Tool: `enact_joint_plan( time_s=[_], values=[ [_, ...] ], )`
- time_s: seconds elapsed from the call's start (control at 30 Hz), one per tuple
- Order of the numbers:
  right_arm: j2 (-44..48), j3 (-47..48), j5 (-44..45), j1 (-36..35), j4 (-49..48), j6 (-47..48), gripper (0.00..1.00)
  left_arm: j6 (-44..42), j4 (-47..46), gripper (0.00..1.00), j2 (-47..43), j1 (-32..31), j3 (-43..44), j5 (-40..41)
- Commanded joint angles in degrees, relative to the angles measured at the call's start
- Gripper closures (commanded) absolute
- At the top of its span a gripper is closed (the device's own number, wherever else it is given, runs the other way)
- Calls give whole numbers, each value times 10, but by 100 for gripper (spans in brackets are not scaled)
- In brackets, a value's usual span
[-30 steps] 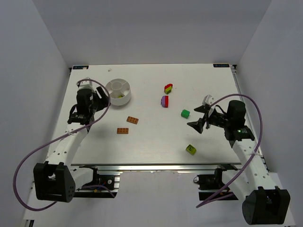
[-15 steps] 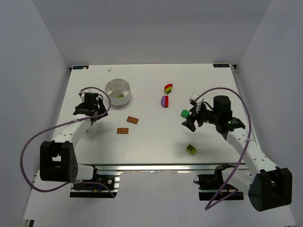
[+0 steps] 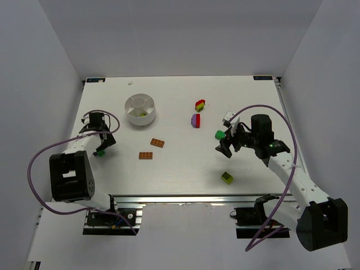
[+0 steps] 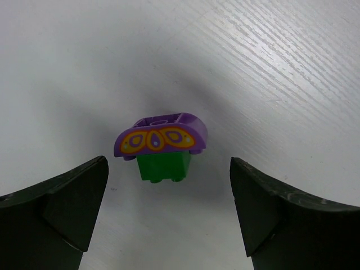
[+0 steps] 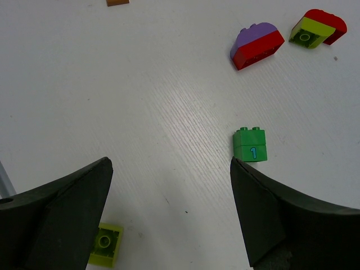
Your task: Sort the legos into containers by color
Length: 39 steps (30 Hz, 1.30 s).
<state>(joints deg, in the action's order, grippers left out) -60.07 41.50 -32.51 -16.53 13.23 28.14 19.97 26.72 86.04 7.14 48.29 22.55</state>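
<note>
Green cube (image 5: 251, 145) sits near the wide-spread right pincer (image 5: 169, 161)

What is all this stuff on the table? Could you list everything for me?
round white plastic divided dish: one, white, far left of the table
small yellow-green piece: one, inside the dish, too small to tell more
flat studded orange plates: two, orange, centre-left, apart
red-yellow-green brick: one, far centre
purple-and-red rounded brick: one, just nearer than that
green cube marked 1: one, green, right of centre
lime-green studded block: one, near right
purple-topped green brick: one, left side
white table: one
left claw: open, either side of the purple-topped brick, not touching
right claw: open, beside the green cube
</note>
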Motion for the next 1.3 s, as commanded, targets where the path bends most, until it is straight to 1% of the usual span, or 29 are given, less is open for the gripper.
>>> enact_joint_plan(
  time_s=[0.0,0.2,0.23,0.3,0.33,0.37,0.43,0.47,0.57,0.6,0.7,0.83,0.93,1.0,1.17,1.2,1.27],
  values=[
    [6,24,-3,-3,-6,9,11,-8,-8,2,-7,3,17,20],
    [11,20,-6,-3,-8,10,11,-44,-4,2,62,17,51,24],
    [11,21,-7,-3,-9,10,11,-64,-7,3,77,18,54,18],
    [11,21,-7,-3,-10,10,11,-74,-5,4,89,18,62,15],
    [10,21,-7,-3,-10,10,11,-80,-4,5,94,18,64,7],
    [9,21,-7,-3,-10,10,11,-85,-4,9,102,18,65,-7],
    [7,20,-6,-3,-10,11,11,-96,-3,14,105,18,66,-28],
    [7,21,-5,-3,-10,11,11,-98,-2,19,101,18,64,-48],
    [7,19,-4,-3,-10,12,10,-99,-1,23,91,17,59,-80],
    [7,19,-3,-3,-10,13,10,-98,-1,24,88,17,58,-105],
    [7,19,-4,-3,-11,13,11,-85,6,24,86,17,55,-143],
    [9,20,-9,-3,-10,14,11,-70,18,23,101,-2,50,-177],
    [9,21,-11,-4,-9,15,11,-65,25,20,109,-25,53,-184],
    [10,21,-11,-5,-9,16,11,-64,27,19,109,-40,51,-191],
    [11,20,-10,-6,-8,17,11,-63,26,19,85,-58,37,-225],
    [9,20,-10,-5,-8,17,11,-61,28,18,71,-82,30,-241],
    [10,21,-9,-6,-8,17,11,-58,30,18,63,-90,28,-233]
  ],
)
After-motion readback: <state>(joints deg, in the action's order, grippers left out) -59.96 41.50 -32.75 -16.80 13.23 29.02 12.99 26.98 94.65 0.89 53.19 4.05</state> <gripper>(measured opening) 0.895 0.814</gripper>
